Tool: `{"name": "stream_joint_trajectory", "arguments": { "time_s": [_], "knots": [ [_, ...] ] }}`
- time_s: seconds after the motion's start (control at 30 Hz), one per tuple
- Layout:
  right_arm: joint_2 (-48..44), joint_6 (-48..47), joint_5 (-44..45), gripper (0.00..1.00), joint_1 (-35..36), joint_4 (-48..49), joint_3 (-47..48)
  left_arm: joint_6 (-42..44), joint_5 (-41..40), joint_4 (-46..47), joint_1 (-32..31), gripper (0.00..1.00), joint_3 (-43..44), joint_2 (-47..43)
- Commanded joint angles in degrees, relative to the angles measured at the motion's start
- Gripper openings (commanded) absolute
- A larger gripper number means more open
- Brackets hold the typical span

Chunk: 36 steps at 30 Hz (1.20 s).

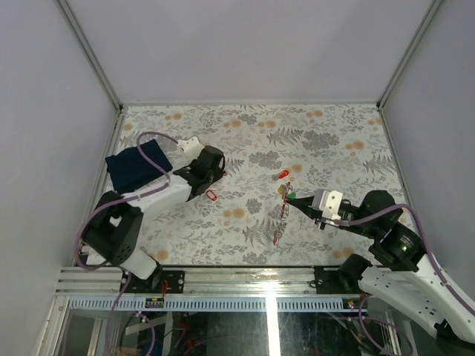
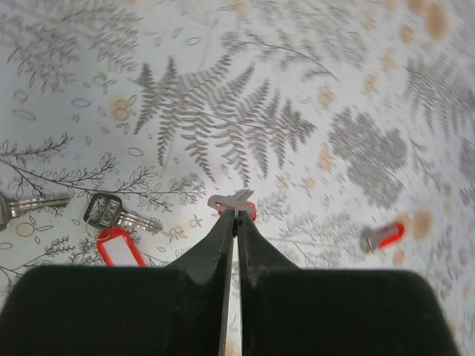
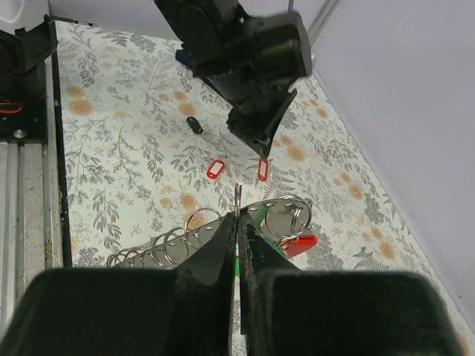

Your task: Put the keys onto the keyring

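Note:
My left gripper [image 2: 236,216] is shut on a small metal key with a red tag [image 2: 236,203], held just above the table. In the right wrist view that red tag [image 3: 263,169] hangs under the left gripper [image 3: 260,150]. My right gripper [image 3: 238,216] is shut on one upright thin ring [image 3: 237,194] of the keyring, a flat grey strip [image 3: 215,231] carrying several rings. Keys with a red tag [image 3: 298,243] and a green tag sit on its far end. From above, the keyring [image 1: 281,216] lies centre-right, with the right gripper [image 1: 292,199] at it and the left gripper [image 1: 219,177] well left of it.
Loose keys lie on the fern-print cloth: one with a red tag [image 2: 119,246], a black-tagged key [image 2: 30,203] at the left edge, another red-tagged one [image 2: 382,236] to the right. A red tag [image 1: 211,195] lies under the left arm. A dark blue pouch [image 1: 137,167] sits at the left.

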Motion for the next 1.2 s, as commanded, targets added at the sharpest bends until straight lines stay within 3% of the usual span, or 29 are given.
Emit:
{"name": "stream_joint_trajectory", "arguments": {
  "time_s": [0.0,0.17,0.37,0.53,0.7,0.83,1.17],
  "knots": [
    [0.7,1.8,2.2,0.0,0.3,2.1,3.3,20.0,9.5,7.4,-0.3,0.0,-1.9,-8.0],
    [1.6,2.6,4.3,0.0,0.3,1.6,4.2,36.0,24.6,7.3,-0.4,0.0,-2.0,-17.7],
    [3.2,4.6,1.4,0.0,0.3,4.9,3.5,49.3,42.2,9.5,-0.4,0.0,-3.0,-29.2],
    [4.1,5.4,-5.1,0.0,0.3,12.3,0.5,60.5,62.2,6.5,-0.5,0.0,1.3,-33.3],
    [6.7,3.3,-10.1,0.0,0.3,12.6,2.2,70.6,73.8,-2.7,-0.7,0.0,9.2,-32.9],
    [8.2,0.9,-14.2,0.0,0.3,11.9,3.9,79.3,76.2,-8.3,-2.3,0.0,13.4,-33.1],
    [9.2,2.1,-24.3,0.0,0.3,13.0,6.6,97.8,71.6,-15.7,-10.7,0.0,17.7,-34.1]
  ]
}}
